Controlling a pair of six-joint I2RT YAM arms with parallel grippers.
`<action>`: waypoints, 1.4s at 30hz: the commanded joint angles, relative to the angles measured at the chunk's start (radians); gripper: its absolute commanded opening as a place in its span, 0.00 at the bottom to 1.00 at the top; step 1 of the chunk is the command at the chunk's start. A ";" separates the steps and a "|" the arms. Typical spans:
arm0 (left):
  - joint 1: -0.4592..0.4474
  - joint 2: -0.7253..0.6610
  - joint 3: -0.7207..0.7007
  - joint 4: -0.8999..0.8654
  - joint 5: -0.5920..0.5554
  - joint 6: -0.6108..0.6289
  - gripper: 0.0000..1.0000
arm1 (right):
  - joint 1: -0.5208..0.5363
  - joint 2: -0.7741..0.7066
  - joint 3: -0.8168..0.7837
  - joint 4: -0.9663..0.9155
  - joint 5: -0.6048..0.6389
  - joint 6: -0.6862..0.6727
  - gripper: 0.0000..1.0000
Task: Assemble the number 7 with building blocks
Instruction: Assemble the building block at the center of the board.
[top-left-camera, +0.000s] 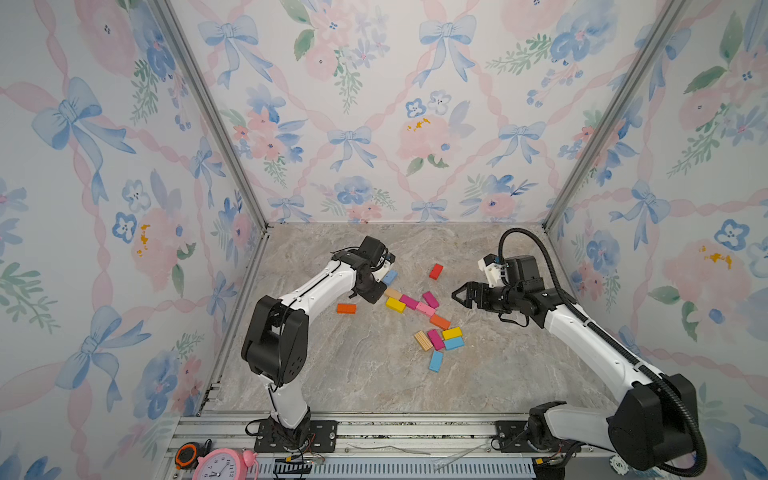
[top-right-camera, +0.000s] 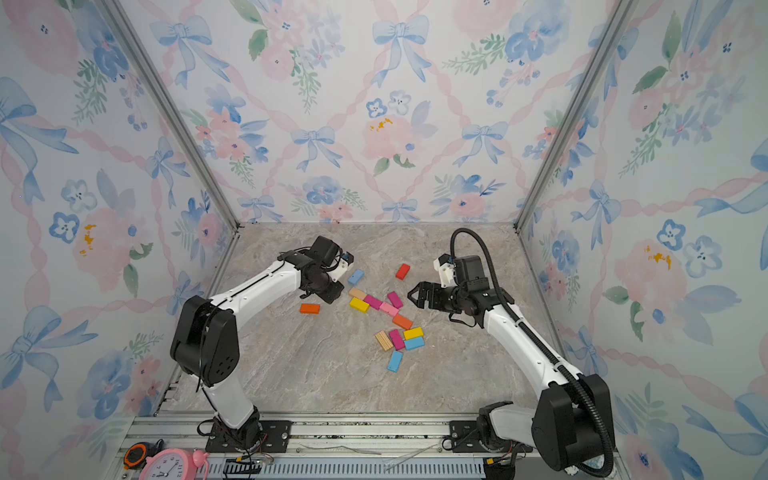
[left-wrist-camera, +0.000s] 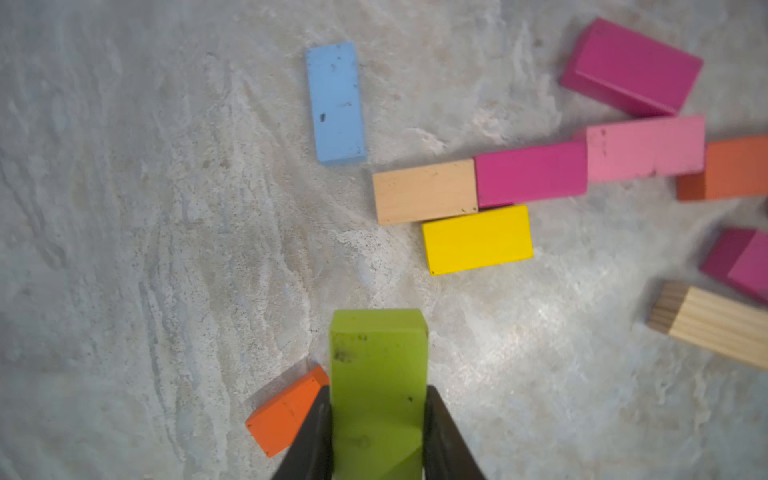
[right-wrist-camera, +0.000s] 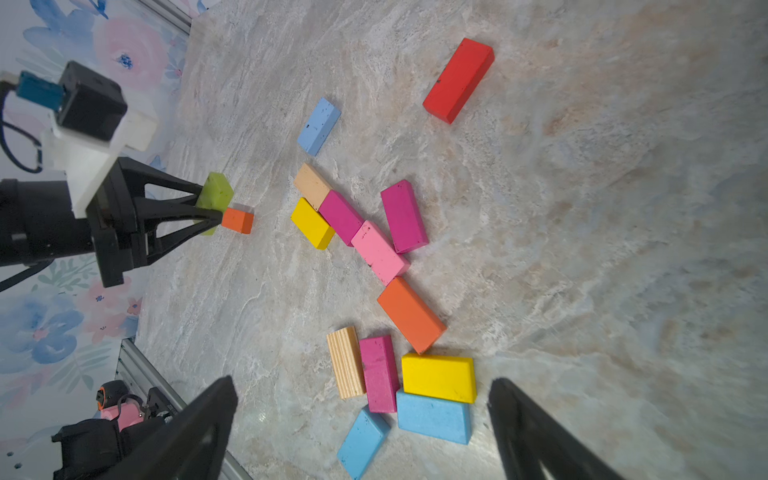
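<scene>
Blocks crowd centre — near tabletop open.

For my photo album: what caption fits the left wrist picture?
Left gripper clamps a green block; other coloured blocks lie on the marbled table.

A marbled grey-beige tabletop is walled on three sides by wallpaper printed with blue bows and pink flowers, with bare metal posts rising from its two far corners. Along its near edge runs an aluminium rail; by the near left corner a pink alarm clock sits just beside an orange-and-black tape measure.
</scene>
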 joint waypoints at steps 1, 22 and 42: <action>-0.009 -0.043 -0.078 0.018 0.046 0.375 0.16 | 0.014 -0.030 -0.011 0.015 0.006 0.006 0.97; 0.074 0.131 -0.085 0.073 0.124 0.889 0.14 | 0.020 -0.004 0.009 -0.011 0.023 -0.014 0.96; 0.115 0.209 -0.069 0.074 0.093 0.892 0.13 | 0.019 0.025 0.019 -0.005 0.018 -0.026 0.97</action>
